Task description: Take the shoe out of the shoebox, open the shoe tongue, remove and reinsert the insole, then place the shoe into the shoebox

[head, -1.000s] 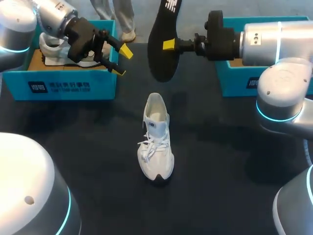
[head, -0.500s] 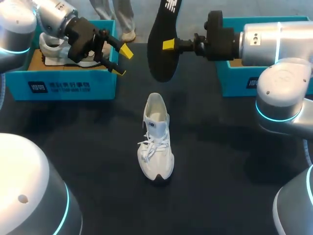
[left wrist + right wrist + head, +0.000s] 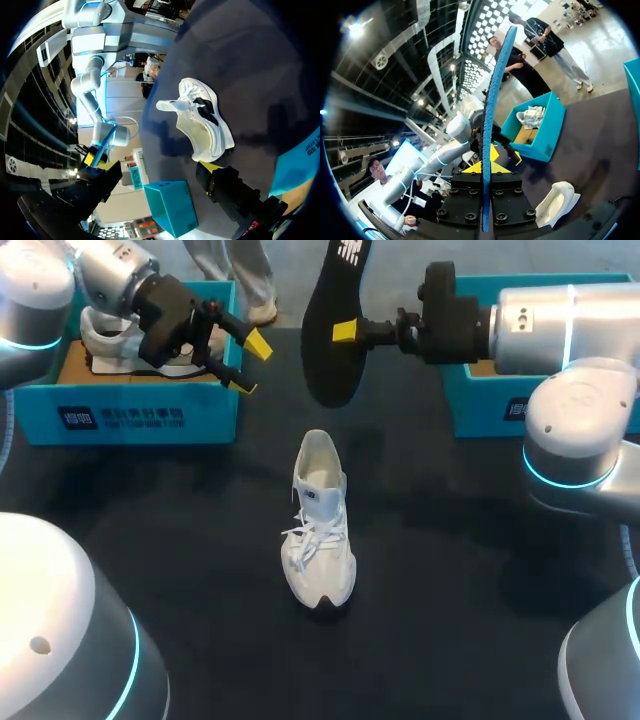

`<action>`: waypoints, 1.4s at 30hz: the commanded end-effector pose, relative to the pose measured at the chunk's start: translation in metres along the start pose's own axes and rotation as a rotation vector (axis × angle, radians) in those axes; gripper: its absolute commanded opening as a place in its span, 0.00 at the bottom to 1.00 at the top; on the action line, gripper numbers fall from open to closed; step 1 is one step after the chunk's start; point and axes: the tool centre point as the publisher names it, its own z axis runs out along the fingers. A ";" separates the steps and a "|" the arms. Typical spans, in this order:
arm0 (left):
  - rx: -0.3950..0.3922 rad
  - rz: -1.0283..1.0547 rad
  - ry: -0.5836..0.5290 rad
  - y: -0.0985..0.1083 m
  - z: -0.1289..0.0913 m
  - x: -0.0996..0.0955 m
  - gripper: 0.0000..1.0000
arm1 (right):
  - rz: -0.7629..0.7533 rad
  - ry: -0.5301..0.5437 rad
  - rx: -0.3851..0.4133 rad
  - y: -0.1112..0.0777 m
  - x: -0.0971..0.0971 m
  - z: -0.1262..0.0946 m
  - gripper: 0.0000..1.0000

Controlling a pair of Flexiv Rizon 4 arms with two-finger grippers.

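The white shoe stands upright mid-worktop, toe toward the near edge. Beyond its heel and raised clear of it, the right arm reaches in level from the side. Its tool is clamped on the black insole, held on edge (the wrist view shows a thin blue rim). Behind and left of the shoe, the left arm angles over a teal shoebox, its tool spread wide and empty.
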 end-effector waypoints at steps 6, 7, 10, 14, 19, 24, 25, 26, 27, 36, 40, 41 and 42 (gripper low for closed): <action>-0.001 0.001 0.002 -0.001 0.000 0.000 1.00 | 0.001 -0.002 -0.002 0.000 0.000 0.003 0.00; -0.001 0.001 0.002 -0.001 0.000 0.000 1.00 | 0.001 -0.002 -0.002 0.000 0.000 0.003 0.00; -0.001 0.001 0.002 -0.001 0.000 0.000 1.00 | 0.001 -0.002 -0.002 0.000 0.000 0.003 0.00; -0.002 0.001 0.001 0.000 0.000 -0.001 1.00 | 0.001 -0.002 -0.002 0.000 0.000 0.003 0.00; -0.017 0.002 0.040 0.004 0.001 0.001 1.00 | -0.060 0.029 -0.021 0.003 -0.013 0.006 0.00; -0.040 -0.006 0.029 -0.001 0.010 0.011 1.00 | -0.182 0.034 0.007 0.005 -0.029 0.012 0.00; -0.053 -0.016 0.018 -0.002 0.011 0.013 1.00 | -0.219 0.031 0.007 0.005 -0.032 0.012 0.00; -0.061 -0.023 0.013 -0.005 0.012 0.015 1.00 | -0.235 0.028 0.007 0.005 -0.034 0.013 0.00; -0.070 -0.028 0.014 -0.008 0.013 0.017 1.00 | -0.257 0.034 0.006 0.005 -0.035 0.014 0.00; -0.143 -0.078 0.026 -0.021 0.014 0.040 1.00 | -0.336 0.065 0.108 -0.001 -0.059 0.025 0.00; -0.156 -0.092 0.031 -0.022 0.016 0.044 1.00 | -0.344 0.109 0.120 -0.007 -0.068 0.031 0.00; -0.156 -0.097 0.031 -0.022 0.016 0.045 1.00 | -0.341 0.099 0.123 -0.008 -0.070 0.031 0.00; -0.157 -0.101 0.030 -0.022 0.016 0.046 1.00 | -0.341 0.099 0.123 -0.008 -0.070 0.031 0.00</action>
